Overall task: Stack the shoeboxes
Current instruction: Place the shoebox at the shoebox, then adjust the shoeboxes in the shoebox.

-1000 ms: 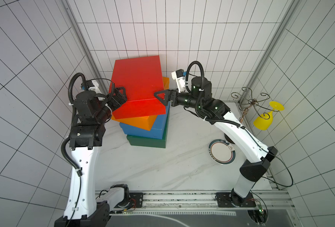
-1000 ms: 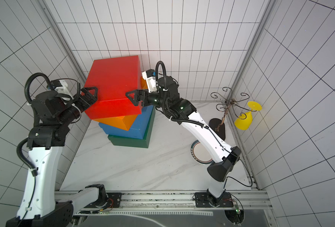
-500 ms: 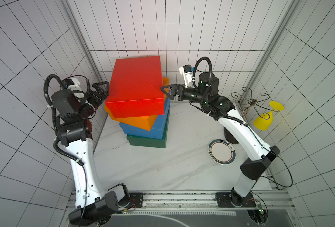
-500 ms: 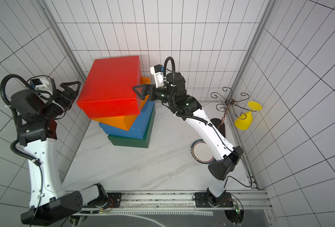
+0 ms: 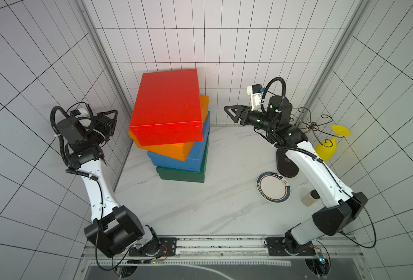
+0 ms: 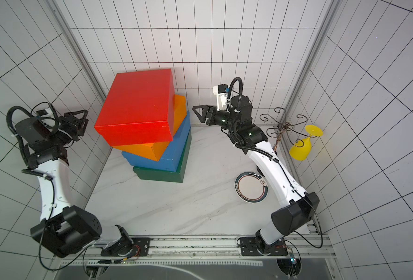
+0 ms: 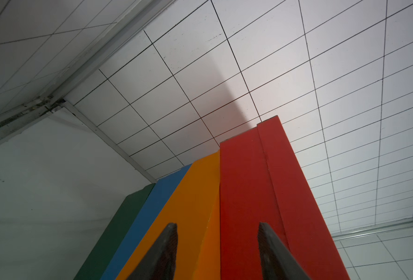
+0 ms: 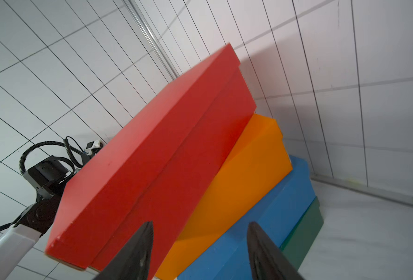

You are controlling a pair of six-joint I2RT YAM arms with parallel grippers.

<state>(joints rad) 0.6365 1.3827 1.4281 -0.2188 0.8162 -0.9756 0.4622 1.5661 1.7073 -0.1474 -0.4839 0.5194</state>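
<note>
Now left claw [image 5: 108, 117] and right claw [image 5: 229, 110], both spread, have released red shoebox [image 5: 166, 106].

Robot lab cell, gridded walls [image 5: 249, 31]

So off to one side there's a round white plate [image 5: 273, 187] with a dark striped rim, lying flat on the white marble tabletop [image 5: 200, 208]. Right by it sits a small tan cup [image 5: 309, 198] with a dark top. Behind them is a curly wire stand [image 5: 312, 125] on a black base [image 5: 287, 167], with a yellow goblet [image 5: 326, 150] hanging tilted from one arm. Tiled walls all round.
</note>
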